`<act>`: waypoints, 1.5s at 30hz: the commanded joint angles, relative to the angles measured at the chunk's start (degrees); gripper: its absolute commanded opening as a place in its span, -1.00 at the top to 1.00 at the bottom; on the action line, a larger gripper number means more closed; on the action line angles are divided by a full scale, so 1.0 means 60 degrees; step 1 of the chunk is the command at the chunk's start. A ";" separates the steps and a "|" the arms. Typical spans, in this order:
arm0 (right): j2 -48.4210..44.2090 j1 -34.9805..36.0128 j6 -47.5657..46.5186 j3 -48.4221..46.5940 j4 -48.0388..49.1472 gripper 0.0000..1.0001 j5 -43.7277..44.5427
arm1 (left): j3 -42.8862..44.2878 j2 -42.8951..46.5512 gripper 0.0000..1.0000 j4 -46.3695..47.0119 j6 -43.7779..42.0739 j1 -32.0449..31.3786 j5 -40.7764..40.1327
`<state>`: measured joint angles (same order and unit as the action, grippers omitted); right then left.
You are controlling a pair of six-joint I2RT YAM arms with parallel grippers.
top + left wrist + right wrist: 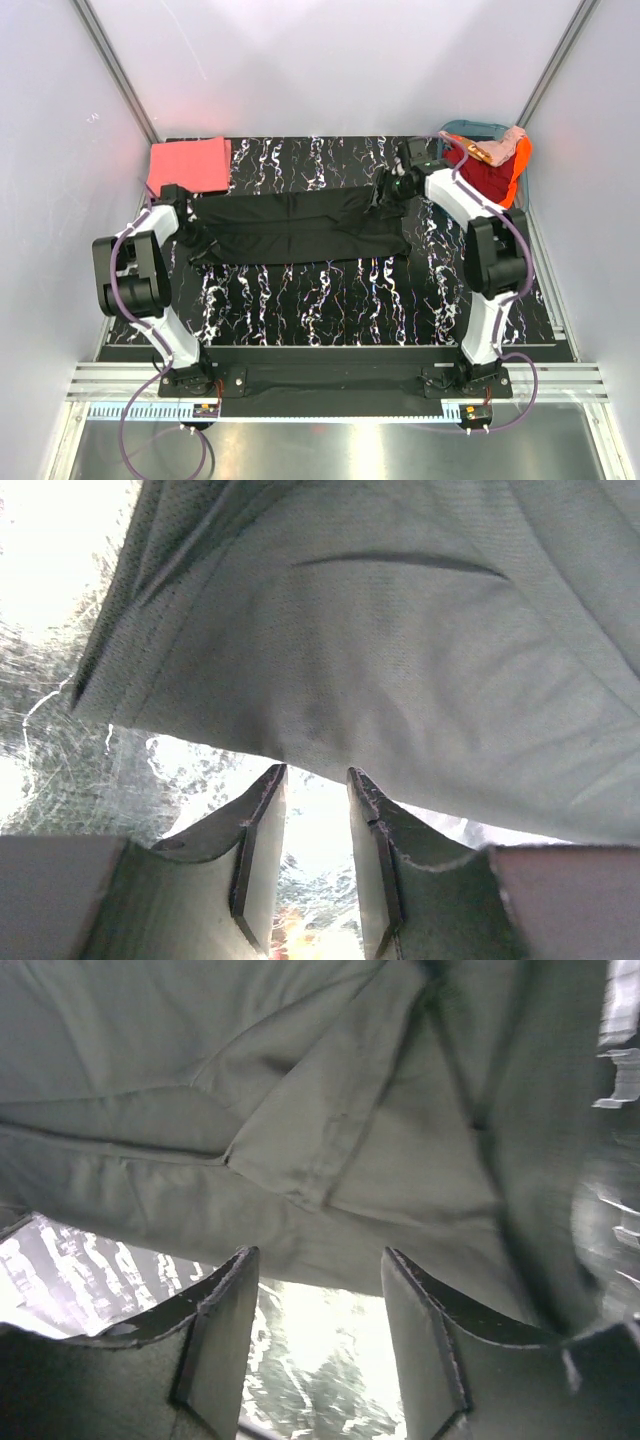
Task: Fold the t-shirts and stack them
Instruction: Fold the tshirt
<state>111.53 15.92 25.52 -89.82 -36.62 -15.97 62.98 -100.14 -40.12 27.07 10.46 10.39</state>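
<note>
Lying folded, the black t-shirt (300, 225) runs left-right across the table (330, 290).

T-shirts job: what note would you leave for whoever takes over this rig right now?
Left gripper: open, empty, at the black t-shirt's left end.
Right gripper: open, empty, at its right end.
Done: the coral-pink t-shirt lies folded in the far left corner; the black one lies as a long flat band mid-table.
Left: probably fold the black band shorter, then stack it on the pink one. More clothes sit in the teal basket, far right.
</note>
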 commanded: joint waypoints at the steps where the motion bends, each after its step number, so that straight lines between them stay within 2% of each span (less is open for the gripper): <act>1: 0.0557 0.0348 0.1018 -0.0323 0.0884 -0.16 -0.1294 | -0.0125 0.0649 0.28 0.0285 0.0161 0.0000 0.0435; 7: 0.0983 0.0525 0.2308 0.0101 0.1766 0.03 -0.0972 | -0.0184 0.1074 0.28 0.0402 0.0366 -0.0161 0.0743; 24: 0.1187 0.0510 0.2851 0.1127 0.2046 0.06 -0.1162 | -0.0053 0.1616 0.28 0.0256 0.0571 -0.0410 0.1066; 45: 0.2417 0.0335 0.2851 -0.0688 0.2017 0.09 -0.1572 | 0.0109 0.1675 0.28 -0.0037 0.0396 -0.0425 0.0948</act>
<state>125.08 18.55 42.09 -90.19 -24.95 -23.73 62.08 -92.31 -40.62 30.02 8.19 15.22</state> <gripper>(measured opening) 0.463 0.362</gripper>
